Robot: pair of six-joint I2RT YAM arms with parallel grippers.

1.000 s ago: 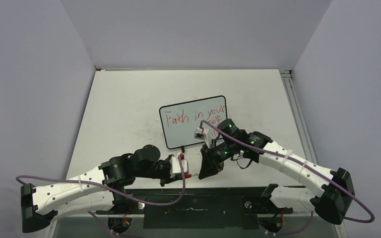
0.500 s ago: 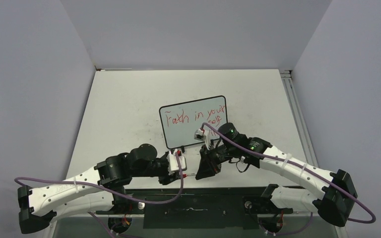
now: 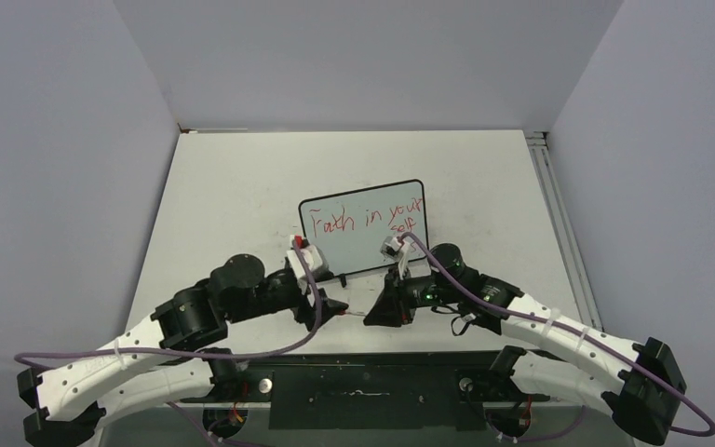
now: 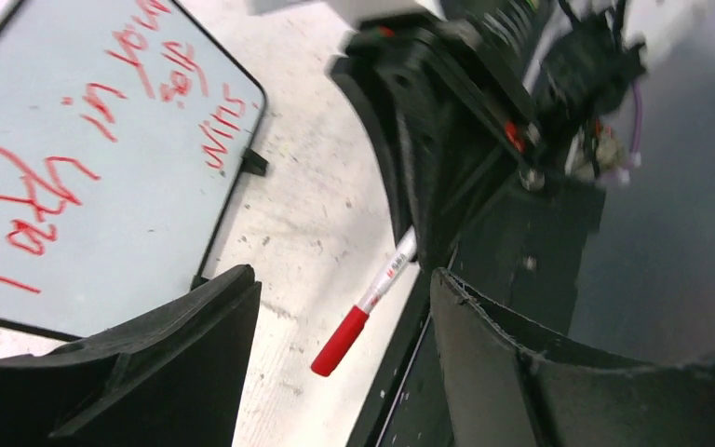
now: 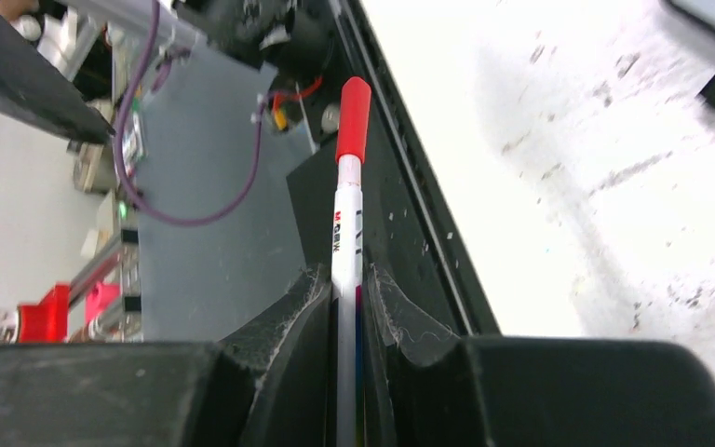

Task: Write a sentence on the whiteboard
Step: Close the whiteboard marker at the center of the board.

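Right pincer (image 5: 346, 284) low, pointing leftward, clamps capped marker (image 5: 347, 223); left pincer (image 4: 340, 279) agape opposite.

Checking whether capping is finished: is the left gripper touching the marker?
Apart. The left wrist view shows the left gripper with jaws spread wide; the marker sits between them, its red cap flanked by bare tabletop on both sides.

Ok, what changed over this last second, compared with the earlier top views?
The left gripper opened, releasing the capped end of the marker, and its arm rose. The right gripper stayed shut on the marker, shifting only slightly. The whiteboard and the sentence stayed put.
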